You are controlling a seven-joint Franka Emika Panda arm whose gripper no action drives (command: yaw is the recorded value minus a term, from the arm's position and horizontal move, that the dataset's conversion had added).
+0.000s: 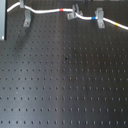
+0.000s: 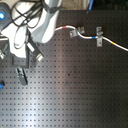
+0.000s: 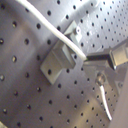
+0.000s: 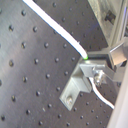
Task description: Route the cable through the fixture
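black perforated desk (image 1: 65, 85) carries three grey clips. the cable (image 1: 47, 11) lies over the fixture (image 1: 27, 16), just beside the gripper (image 4: 102, 62). whether the gripper is open or closed cannot be told.

Three clips in a row along the table (image 1: 65, 85) far edge: fixture (image 1: 26, 18) toward the first exterior view's left, squat clip (image 1: 73, 12) middle, two-legged clip (image 1: 99, 18) right. Cable (image 1: 45, 12) strung across all three.

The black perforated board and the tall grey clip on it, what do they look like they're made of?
The black perforated board looks like matte anodised or painted metal: an even grid of small holes, with a soft sheen. The slim tall grey clip seems to be bent sheet metal with a dull brushed finish, though grey plastic can't be ruled out.
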